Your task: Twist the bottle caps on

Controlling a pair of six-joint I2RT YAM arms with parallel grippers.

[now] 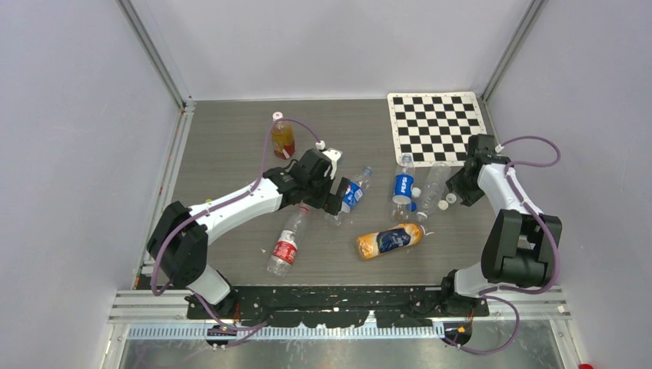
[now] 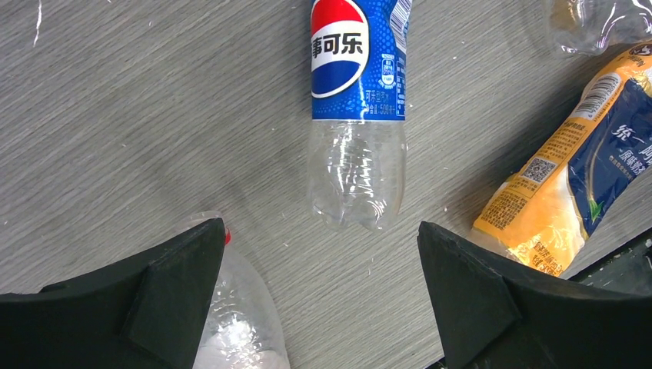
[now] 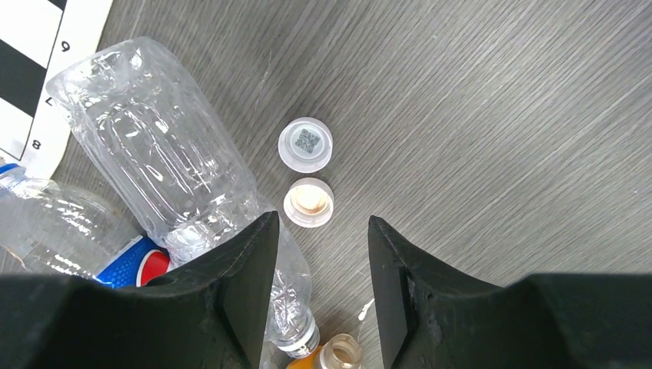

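Right gripper (image 3: 321,231): closest thing in its wrist shot. The jaws were partway apart with nothing between them, hanging just over the caps.
Caps: there were two white ones on the table (image 1: 231,154), just beside each other. The open-side-up cap (image 3: 309,203) was nearest the jaws, with the QR-code cap (image 3: 306,144) right past it.
Clear bottle (image 3: 154,131): lay on its side right next to the caps, partly under one finger in that view.
Left gripper (image 2: 320,227): spread wide and empty, over the base of the Pepsi bottle (image 2: 357,100).
Risk, my guess: dropping straight down could've clipped the clear bottle and rolled it into the caps.
Risk two: with the caps so close together, a squeeze might've caught both or squirted one out sideways.
Also: that near cap sat mouth-up, so it'd need flipping before threading.
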